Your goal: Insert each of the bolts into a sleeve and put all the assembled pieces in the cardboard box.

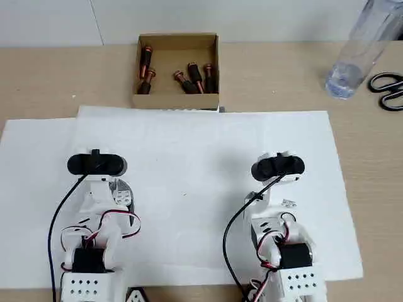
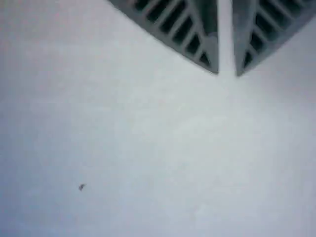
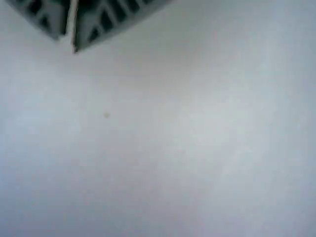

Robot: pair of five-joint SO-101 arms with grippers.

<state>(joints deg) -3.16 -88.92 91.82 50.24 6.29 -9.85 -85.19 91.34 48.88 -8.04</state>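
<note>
The left gripper (image 2: 227, 72) points at the white paper (image 2: 148, 148), its jaws a thin slit apart; the right gripper (image 3: 69, 43) is all but closed. The frame edges cut off both. Well apart, at the table's far side, the cardboard box (image 1: 176, 99) holds the assembled pieces (image 1: 195, 77), copper-coloured and dark, overlapping, their count unclear.

An open, shallow cardboard box (image 1: 176, 99) sits at the upper middle of the frame. Five bolts (image 1: 147, 60), each pushed into a dark sleeve (image 1: 144, 87), lie inside: two left, three clustered right.
</note>
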